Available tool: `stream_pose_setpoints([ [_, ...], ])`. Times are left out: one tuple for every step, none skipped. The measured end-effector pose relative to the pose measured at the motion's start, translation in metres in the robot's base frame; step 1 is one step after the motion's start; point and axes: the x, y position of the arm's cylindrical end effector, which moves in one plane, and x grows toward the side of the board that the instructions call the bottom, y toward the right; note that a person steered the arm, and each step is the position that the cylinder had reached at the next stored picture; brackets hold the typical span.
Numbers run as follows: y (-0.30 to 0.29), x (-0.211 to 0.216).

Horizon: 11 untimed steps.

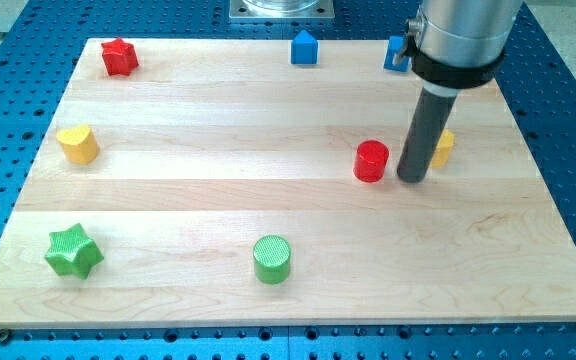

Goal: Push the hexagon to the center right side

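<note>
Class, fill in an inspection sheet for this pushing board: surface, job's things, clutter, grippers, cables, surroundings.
Surface: wooden board, flat, pale.
Job's things: yellow block, shape unclear, mostly hidden behind the rod, at the view's right.
Clutter: red cylinder; green cylinder; green star; yellow heart; red star; blue block; second blue block, partly hidden.
Grippers: none; my tip sits between red cylinder and yellow block.
Cables: nothing seen.
Surroundings: blue perforated table.
</note>
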Motion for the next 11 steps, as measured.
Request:
stream_pose_setpoints([
  [-0.008, 0.026],
  [-0.030, 0.004],
  [-0.035, -0.014],
  [-0.015, -0.009],
  [0.025, -0.040],
  [0.030, -0.074],
  [0.030, -0.099],
  [0.033, -0.127],
  [0.060, -0.128],
  [0.061, -0.100],
  [0.061, -0.083],
])
